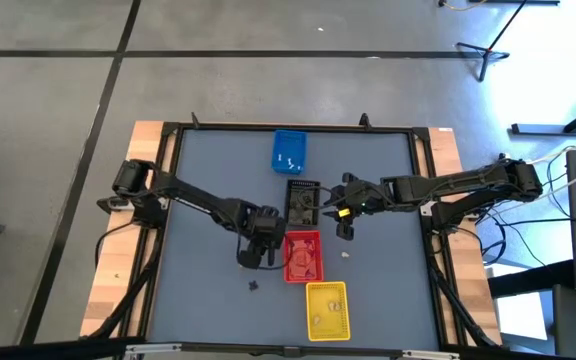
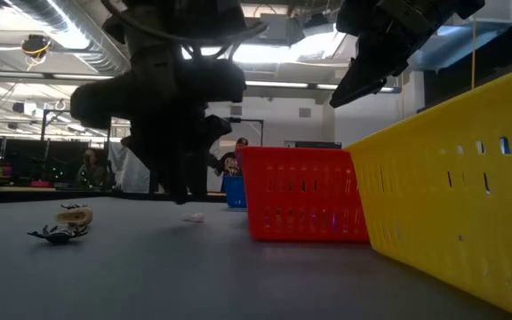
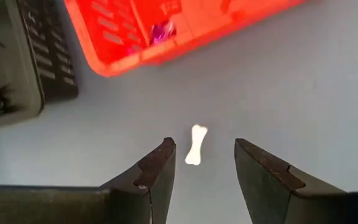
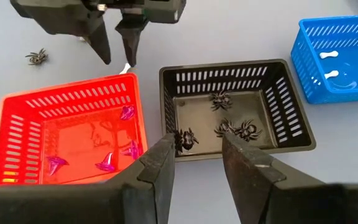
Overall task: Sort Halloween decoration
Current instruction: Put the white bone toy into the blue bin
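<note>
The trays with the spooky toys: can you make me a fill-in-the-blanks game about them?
1. The little spiders lie in the ____ tray.
2. The purple witch hats lie in the ____ tray.
3. Between the open fingers of the left hand, a small white ____ lies on the table.
4. The white bones already sorted lie in the ____ tray.

Missing words: black, red, bone, blue.

Two dark jointed arms, black wedge-shaped fingers (image 3: 157, 174), yellow marking on right hand (image 1: 346, 212)
</note>
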